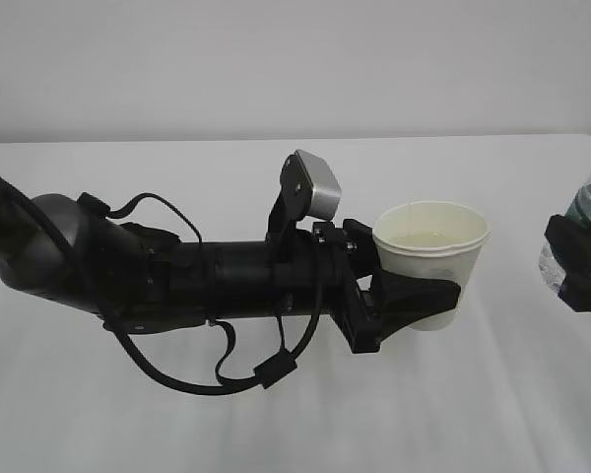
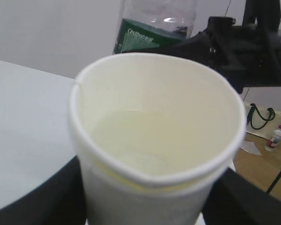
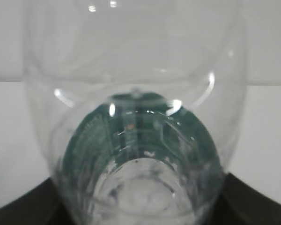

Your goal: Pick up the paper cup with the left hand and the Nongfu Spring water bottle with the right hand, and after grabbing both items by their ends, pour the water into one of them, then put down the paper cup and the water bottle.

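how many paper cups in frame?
1. The paper cup sits between the left hand's jaws, upright above the table, some water inside. Nothing suggests another cup hidden.

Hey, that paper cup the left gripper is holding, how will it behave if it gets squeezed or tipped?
The paper cup is probably soft: its rim already looks out of round between the left gripper's jaws. Water sits in the bottom, so a tilt would likely spill. It probably stays light.

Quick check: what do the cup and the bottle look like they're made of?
The paper cup: apparently matte white paper, judging by its rolled rim and side seam. The Nongfu Spring water bottle: clear, glossy, probably thin plastic, with bright glints on see-through walls and a green label band.
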